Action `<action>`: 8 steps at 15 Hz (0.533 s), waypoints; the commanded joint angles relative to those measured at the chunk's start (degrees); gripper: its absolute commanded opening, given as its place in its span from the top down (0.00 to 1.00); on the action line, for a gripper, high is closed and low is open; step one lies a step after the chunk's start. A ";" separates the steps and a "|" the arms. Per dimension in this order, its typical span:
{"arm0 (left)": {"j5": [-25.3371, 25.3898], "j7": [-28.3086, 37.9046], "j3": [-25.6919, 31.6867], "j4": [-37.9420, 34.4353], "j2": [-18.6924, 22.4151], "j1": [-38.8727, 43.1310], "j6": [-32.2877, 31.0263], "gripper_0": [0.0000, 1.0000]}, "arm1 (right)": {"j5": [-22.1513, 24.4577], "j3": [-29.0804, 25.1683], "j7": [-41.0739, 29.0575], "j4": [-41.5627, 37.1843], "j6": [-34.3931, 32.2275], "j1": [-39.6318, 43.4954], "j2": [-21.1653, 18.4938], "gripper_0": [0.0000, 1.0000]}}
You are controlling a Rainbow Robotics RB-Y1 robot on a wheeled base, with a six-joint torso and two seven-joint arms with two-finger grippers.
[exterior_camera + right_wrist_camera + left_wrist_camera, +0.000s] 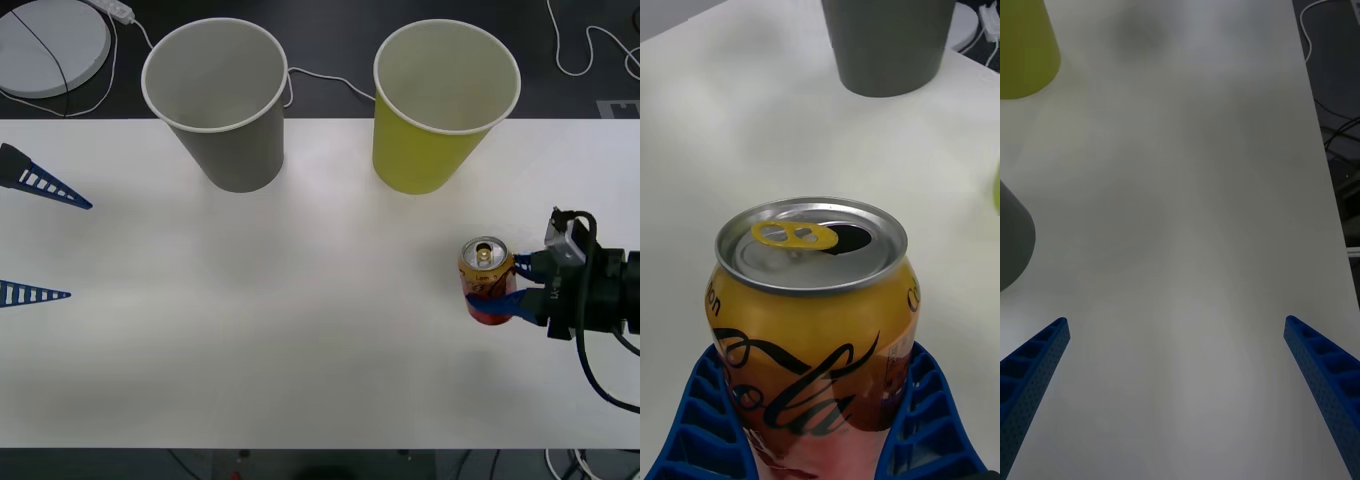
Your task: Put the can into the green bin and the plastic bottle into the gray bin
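The can [487, 280] is held up in the air over the right side of the white table, gold top with its pull tab up. My right gripper [492, 292] is shut on its lower body, and the blue fingers [929, 420] press both sides of the can [816, 330]. The green bin [415, 165] stands at the back right, beyond the can. The gray bin [240, 160] stands at the back left of centre. My left gripper [80, 250] is open over the table's left edge, holding nothing. The plastic bottle is out of view.
A white round disc [50, 45] and cables [590, 50] lie on the dark floor behind the table. The left wrist view shows the green bin [1022, 52] and gray bin [1011, 240] at one side, with bare table [1180, 225] ahead.
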 commanded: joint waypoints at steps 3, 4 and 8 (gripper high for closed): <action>0.00 0.00 0.00 0.00 0.00 0.00 0.00 0.00 | 2.23 -7.49 -16.61 -8.04 -8.27 0.00 -4.40 1.00; 0.00 0.00 0.00 0.00 0.00 0.00 0.00 0.00 | 2.23 -8.55 -19.25 -9.27 -9.41 -0.09 -5.45 1.00; 0.00 0.00 0.00 0.00 0.00 0.00 0.00 0.00 | -1.81 -10.39 -29.09 -11.20 -11.61 -1.58 -12.57 1.00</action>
